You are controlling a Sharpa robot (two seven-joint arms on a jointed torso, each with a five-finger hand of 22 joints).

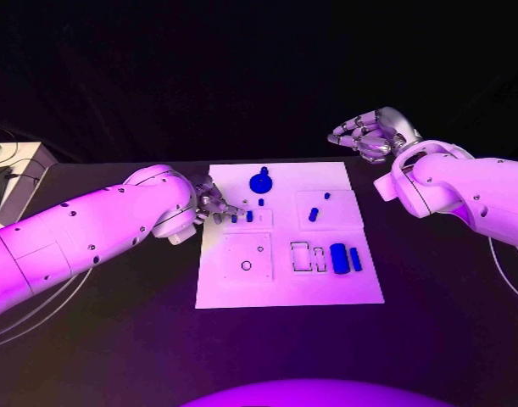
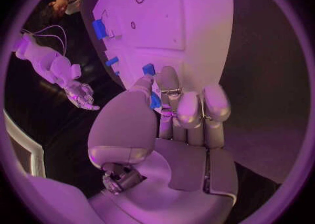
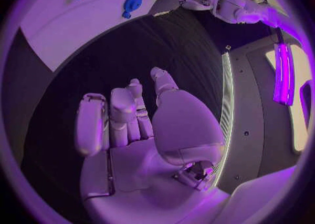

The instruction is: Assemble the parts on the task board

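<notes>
**Left robot hand pinches a blue piece at the board's edge**

The white board (image 1: pixel 286 292) lies in the middle of the black counter (image 1: pixel 112 339). The left robot hand (image 1: pixel 216 203) is held over the board's left edge, near the back half, and its thumb and a finger pinch a small blue piece (image 2: pixel 154 101) above the board surface. Another small blue piece (image 2: pixel 149 69) stands just beyond the fingertips. The right robot hand (image 1: pixel 369 134) hangs raised off the board's back right corner, well apart from it, holding nothing, its fingers loosely curled and apart. On the board, a round blue knob (image 1: pixel 260 181) sits near the back middle, a small blue peg (image 1: pixel 313 214) to the right of centre, and two upright blue blocks (image 1: pixel 344 259) at the front right.
</notes>
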